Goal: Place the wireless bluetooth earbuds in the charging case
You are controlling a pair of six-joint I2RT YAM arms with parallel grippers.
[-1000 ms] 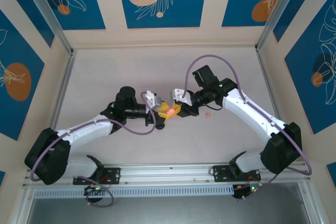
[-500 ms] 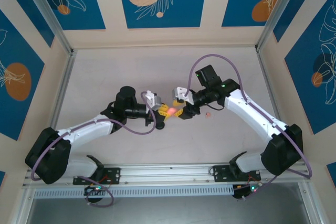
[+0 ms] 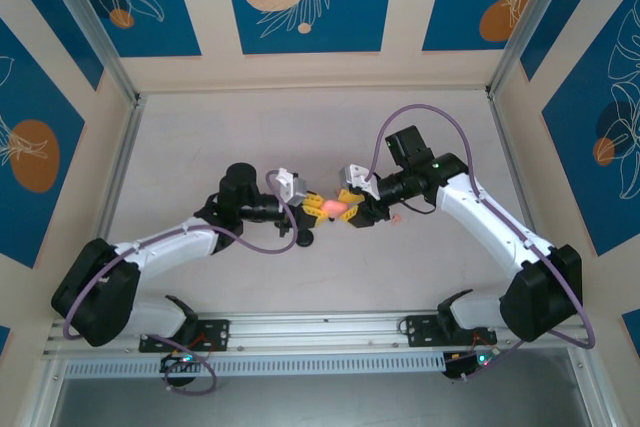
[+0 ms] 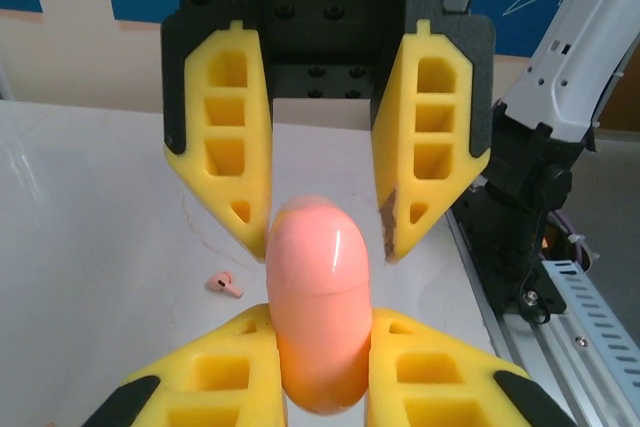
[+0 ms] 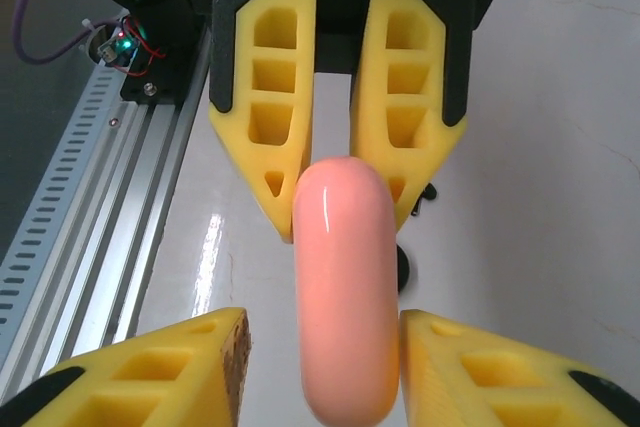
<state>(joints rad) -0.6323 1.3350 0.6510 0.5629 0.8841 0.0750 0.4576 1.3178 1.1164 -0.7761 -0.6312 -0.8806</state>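
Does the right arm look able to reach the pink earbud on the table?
Probably yes: the right end effector is open around the charging case the left end effector grips; the pink earbud lies uncovered nearby.

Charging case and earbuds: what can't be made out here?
- Charging case, left wrist view: its near end is just above the bottom edge, inside the left gripper; contents unseen.
- Top external: the case is a tiny pink blob, too small to show its seam.
- Right wrist view: a dark object sits mostly behind the case; unidentifiable.
- Pink earbud: too small for detail.
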